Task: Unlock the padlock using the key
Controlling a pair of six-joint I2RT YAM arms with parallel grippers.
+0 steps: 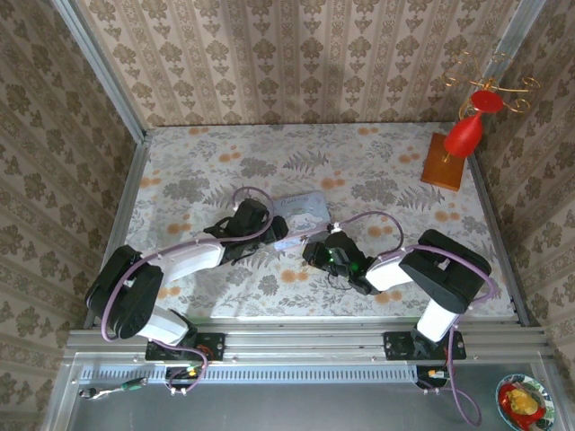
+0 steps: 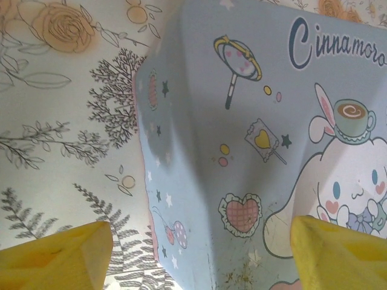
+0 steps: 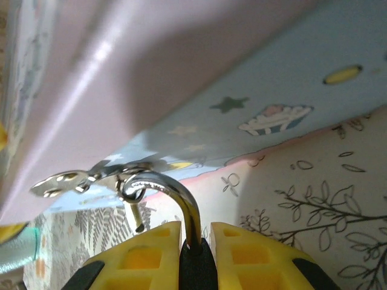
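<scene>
Padlock (image 3: 195,266) pinched by right end effector (image 3: 196,235), shackle (image 3: 181,196) at hasp (image 3: 66,180) of tin (image 3: 272,72)

The black padlock (image 3: 195,269) is clamped between the yellow fingers (image 3: 145,254) of the right gripper (image 3: 195,238). Its silver shackle is hooked through the metal clasp (image 3: 91,176) on the blue tin (image 3: 284,72).
</scene>
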